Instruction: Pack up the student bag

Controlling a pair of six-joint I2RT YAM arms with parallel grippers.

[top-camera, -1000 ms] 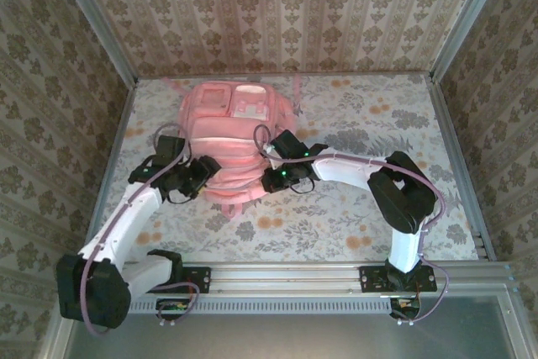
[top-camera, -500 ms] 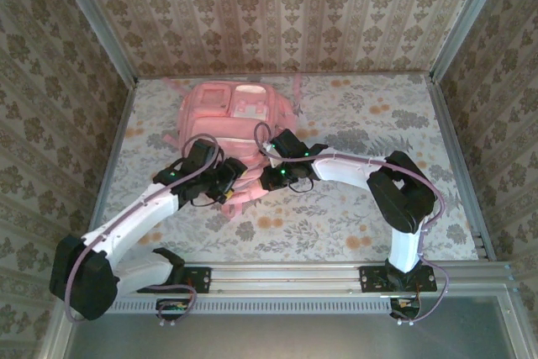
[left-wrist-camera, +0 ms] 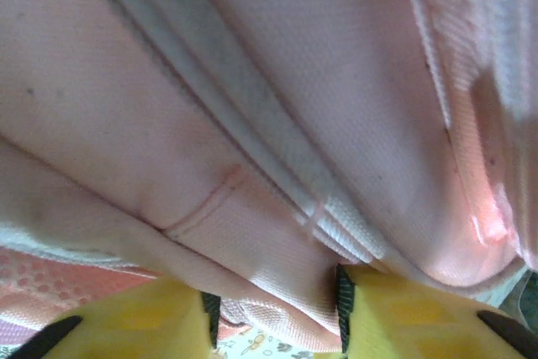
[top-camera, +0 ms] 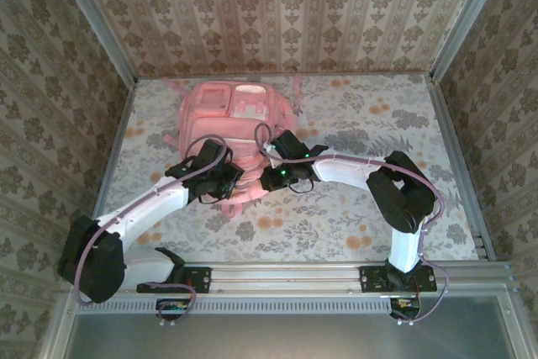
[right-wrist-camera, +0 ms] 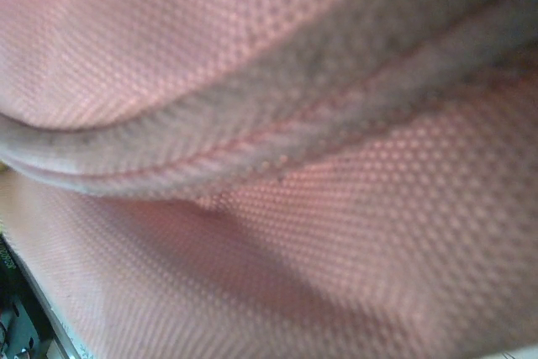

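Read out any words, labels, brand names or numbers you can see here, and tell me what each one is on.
None can be read.
The student bag shows no legible print; a pale patch on it is too small and blurred to tell.

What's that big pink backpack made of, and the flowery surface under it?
The big pink backpack looks like matte woven synthetic fabric: close up, a fine dotted weave and stitched piping show, and it folds softly. The flowery table surface looks like a flat, dull printed cloth or sheet; which, I cannot tell.
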